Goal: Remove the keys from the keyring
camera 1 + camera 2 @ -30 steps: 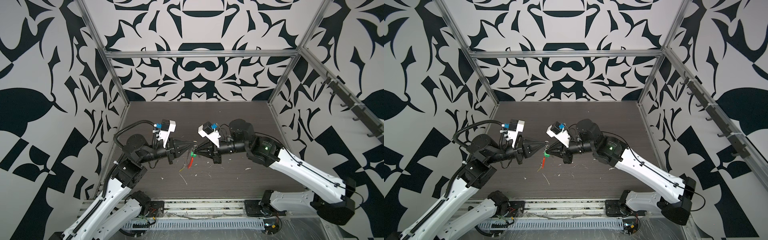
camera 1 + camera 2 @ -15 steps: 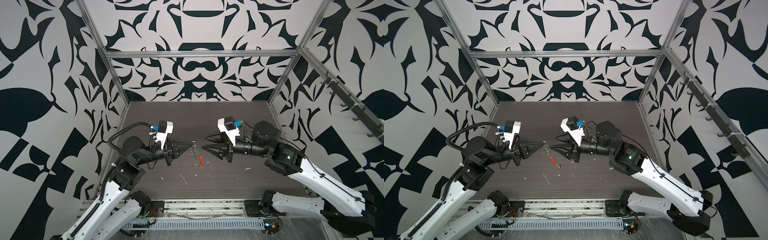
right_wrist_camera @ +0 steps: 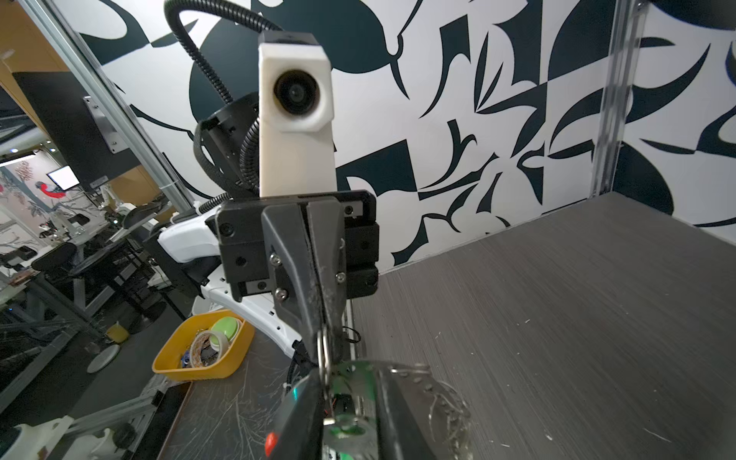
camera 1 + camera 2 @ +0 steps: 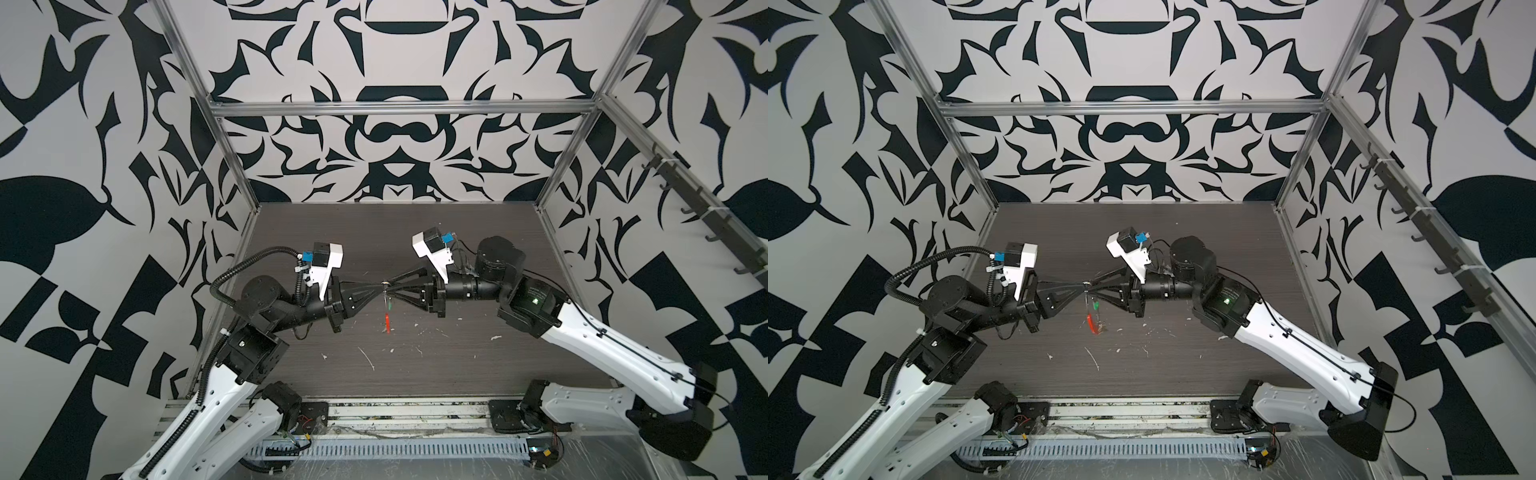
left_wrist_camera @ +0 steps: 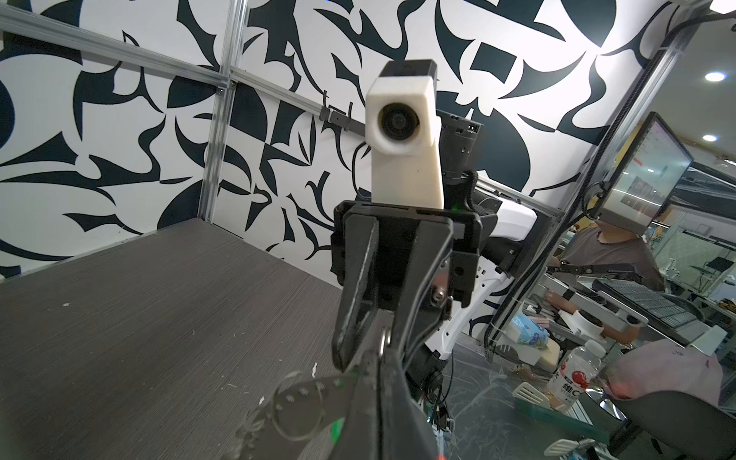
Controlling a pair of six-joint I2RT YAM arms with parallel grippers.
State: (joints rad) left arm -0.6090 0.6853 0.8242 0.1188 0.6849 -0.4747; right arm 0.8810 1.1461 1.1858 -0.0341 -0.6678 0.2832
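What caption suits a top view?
Left gripper meets right gripper tip to tip; keyring and green key dangle beneath.

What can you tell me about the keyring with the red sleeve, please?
The keyring shows mainly as a curved red plastic sleeve on thin dark wire that is barely traceable. It hangs roughly upright below the tips of the left gripper and the right gripper, which meet above the table. A small silver ring sits pinched in the shut left gripper. A green key tag dangles just above the sleeve. Whether the sleeve's lower end touches the table is unclear.
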